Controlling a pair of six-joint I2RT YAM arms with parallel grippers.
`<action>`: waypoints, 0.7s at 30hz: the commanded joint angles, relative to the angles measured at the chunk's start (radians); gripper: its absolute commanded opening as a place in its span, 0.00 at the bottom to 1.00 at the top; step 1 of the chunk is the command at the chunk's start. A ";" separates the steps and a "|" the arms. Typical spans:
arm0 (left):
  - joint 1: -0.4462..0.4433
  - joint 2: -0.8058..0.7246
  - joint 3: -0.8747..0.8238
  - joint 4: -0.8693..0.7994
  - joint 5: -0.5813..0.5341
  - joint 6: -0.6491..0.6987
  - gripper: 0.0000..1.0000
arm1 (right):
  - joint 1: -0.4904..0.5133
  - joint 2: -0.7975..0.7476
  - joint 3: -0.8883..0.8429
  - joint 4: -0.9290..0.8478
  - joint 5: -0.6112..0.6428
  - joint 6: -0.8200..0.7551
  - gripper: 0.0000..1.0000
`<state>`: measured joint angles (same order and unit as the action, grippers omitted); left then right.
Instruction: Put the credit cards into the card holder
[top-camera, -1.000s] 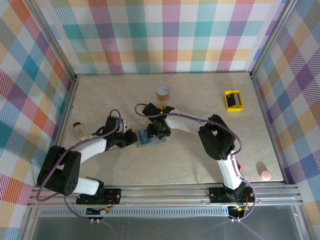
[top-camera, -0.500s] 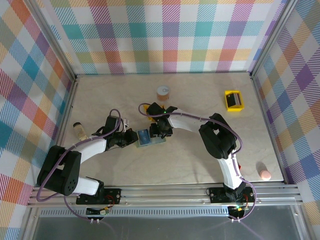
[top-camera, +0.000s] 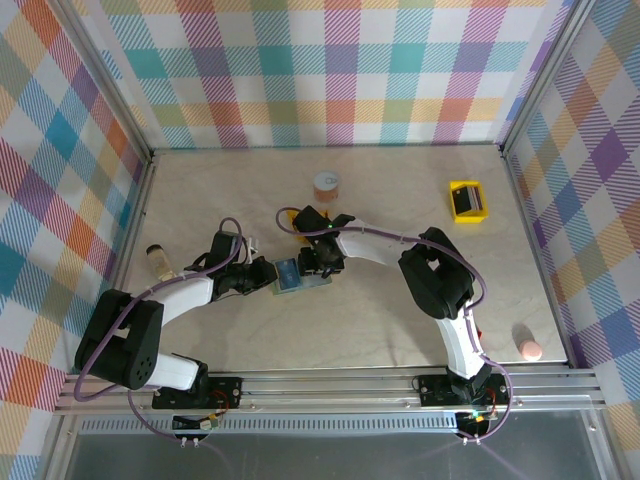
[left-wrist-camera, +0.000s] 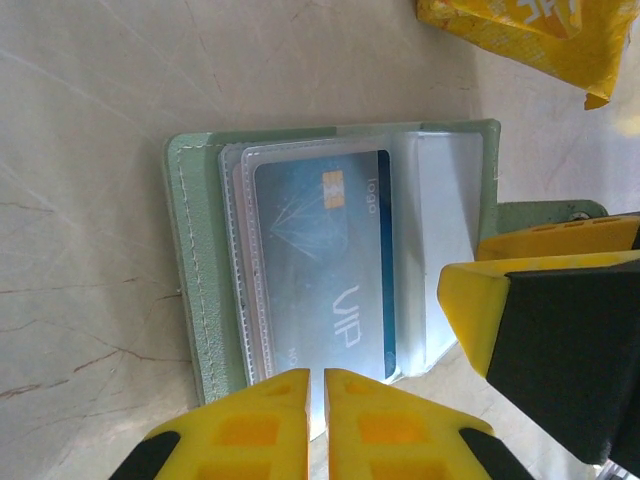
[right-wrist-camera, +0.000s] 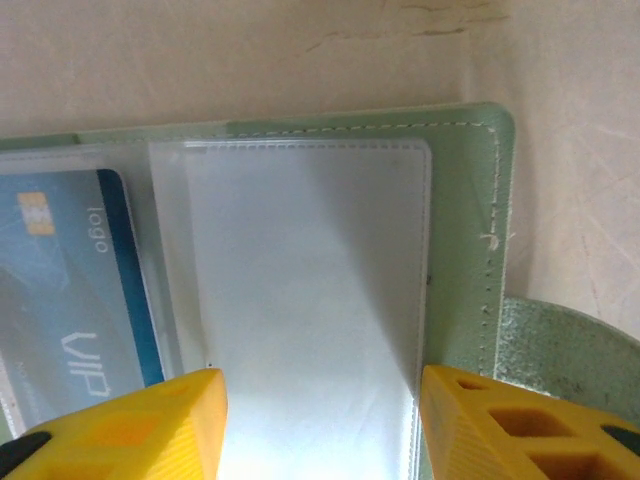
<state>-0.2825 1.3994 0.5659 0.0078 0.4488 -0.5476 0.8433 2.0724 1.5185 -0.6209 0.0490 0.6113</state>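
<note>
The sage-green card holder (top-camera: 318, 281) lies open on the table between both arms. A blue credit card (left-wrist-camera: 325, 260) marked VIP sits inside one of its clear sleeves, also seen as the blue card (right-wrist-camera: 75, 285) at the left of the right wrist view. My left gripper (left-wrist-camera: 316, 385) is shut, over the near edge of the card holder (left-wrist-camera: 195, 250) and its sleeves. My right gripper (right-wrist-camera: 318, 385) stands open just above the card holder (right-wrist-camera: 465, 220), its fingers either side of an empty clear sleeve. From above, the left gripper (top-camera: 262, 277) and right gripper (top-camera: 316, 262) meet at the wallet.
An orange-yellow snack packet (left-wrist-camera: 530, 30) lies just beyond the wallet. A yellow square tray (top-camera: 466, 200) stands at the back right, an orange cup (top-camera: 326, 184) at the back middle, a small bottle (top-camera: 158, 258) at the left, a pink object (top-camera: 529, 349) at the near right.
The right gripper has shifted slightly over the wallet and its fingers have come a little closer together. The left gripper has stayed in place.
</note>
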 joint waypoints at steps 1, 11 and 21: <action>0.009 -0.009 -0.011 0.022 0.016 -0.008 0.12 | 0.020 -0.055 -0.006 0.013 0.008 -0.020 0.54; 0.009 -0.020 -0.021 0.031 0.013 -0.011 0.12 | 0.021 -0.040 0.000 0.025 -0.015 -0.012 0.54; 0.009 -0.033 -0.027 0.032 0.007 -0.014 0.12 | 0.017 -0.053 0.001 0.024 -0.020 -0.015 0.53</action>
<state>-0.2825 1.3865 0.5518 0.0288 0.4519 -0.5583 0.8616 2.0560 1.5181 -0.5983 0.0402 0.6117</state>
